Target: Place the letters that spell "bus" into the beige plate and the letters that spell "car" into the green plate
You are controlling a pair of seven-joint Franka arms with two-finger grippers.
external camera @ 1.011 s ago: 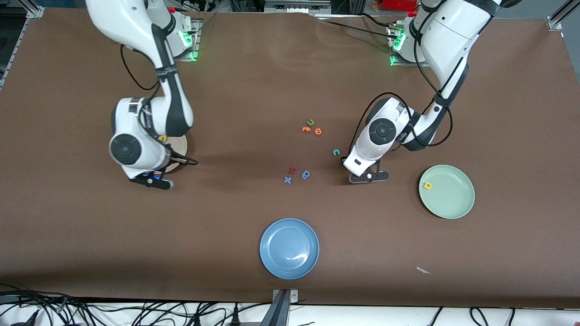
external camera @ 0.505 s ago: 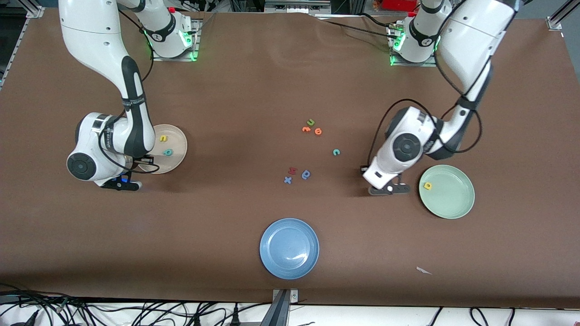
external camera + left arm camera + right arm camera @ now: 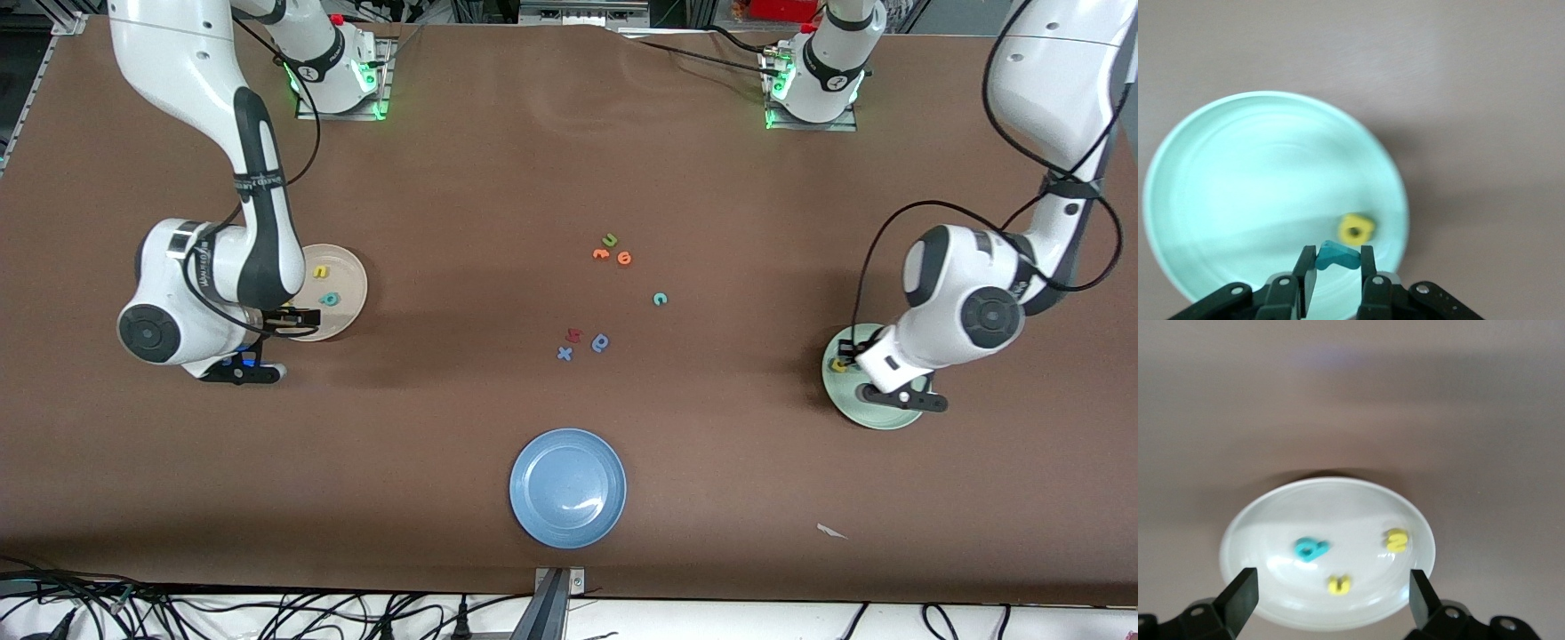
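My left claw (image 3: 1337, 272), clenched on the teal "r" (image 3: 1338, 255), hangs over the green plate (image 3: 1218, 167) w/ the yellow "a" (image 3: 1356, 229) just beside at 12 o'clock, so release goes straight down; right claw (image 3: 1331, 593) is released above the beige plate (image 3: 1251, 527).

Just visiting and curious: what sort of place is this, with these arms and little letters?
Probably a robotics lab: two robot arms bolted to a brown table, foam letters and plates laid out for sorting, and cables bundled along the table's edge.

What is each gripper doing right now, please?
Left gripper: shut on the teal letter, over the green plate.
Right gripper: open, empty, over the beige plate.
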